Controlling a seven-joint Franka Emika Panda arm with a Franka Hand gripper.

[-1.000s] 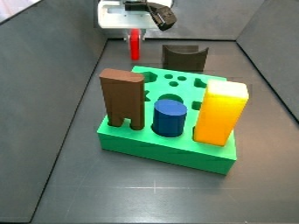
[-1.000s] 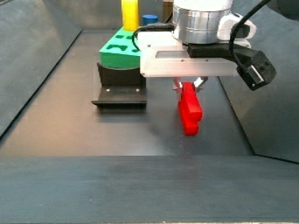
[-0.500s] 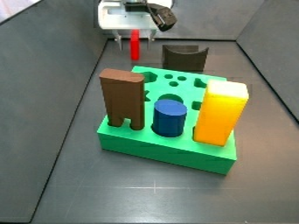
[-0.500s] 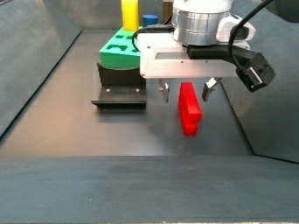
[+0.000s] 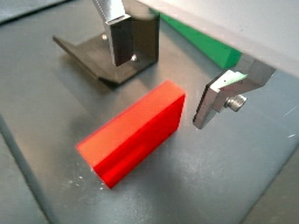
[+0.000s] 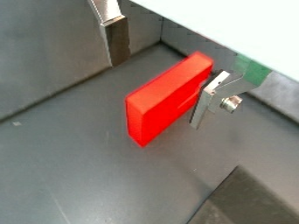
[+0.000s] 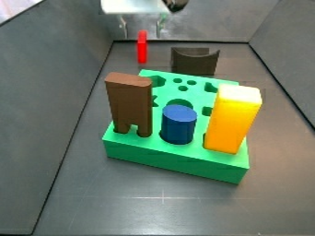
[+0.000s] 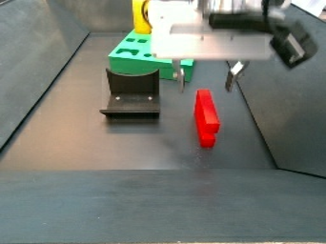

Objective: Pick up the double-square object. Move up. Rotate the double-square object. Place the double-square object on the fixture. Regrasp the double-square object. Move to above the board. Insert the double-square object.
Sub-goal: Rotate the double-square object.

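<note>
We see the gripper (image 8: 208, 71) risen above the double-square object (image 8: 205, 118), fingers (image 5: 219, 94) spread and empty; a second ago it was clamped on it. The object stands upright on the floor beside the fixture (image 8: 130, 92), so we judge a regrasp comes next.

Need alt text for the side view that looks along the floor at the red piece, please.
The double-square object stands alone on the dark floor, released, with the open hand above it. The fixture sits beside it, the board behind.

The gripper (image 8: 207, 78) hangs above the double-square object (image 8: 205, 118), jaws apart.
</note>
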